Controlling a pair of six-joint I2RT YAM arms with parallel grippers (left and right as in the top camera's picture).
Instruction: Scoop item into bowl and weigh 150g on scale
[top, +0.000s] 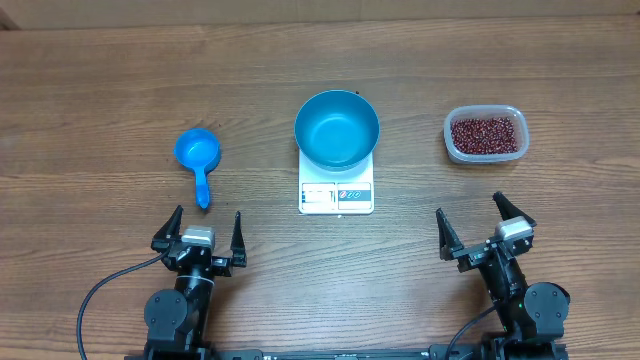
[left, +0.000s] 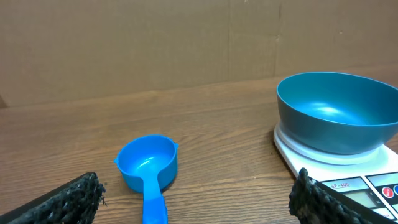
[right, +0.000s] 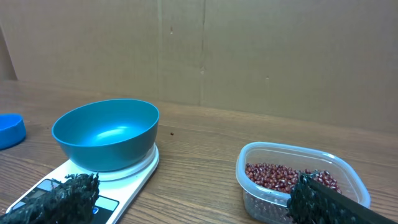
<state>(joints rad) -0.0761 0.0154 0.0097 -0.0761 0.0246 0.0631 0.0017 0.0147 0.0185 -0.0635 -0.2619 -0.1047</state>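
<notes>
both tools stand spread wide and empty: the left tool (top: 204, 228) near the small blue plastic handled scoop (top: 197, 152), the right tool (top: 470, 215) near the clear rectangular plastic tub (top: 452, 145) of small dark red-brown beans (top: 486, 134). the round, deep, bright blue bowl (top: 337, 128) sits empty on the small white square digital scale (top: 336, 195), mid-counter (top: 100, 80). with scoop and beans on opposite sides, a loaded scoop could shed beans crossing, or knock the bowl askew. overshooting looks easy. the scale's panel seems to read "sf-400"; the rest is too small.
</notes>
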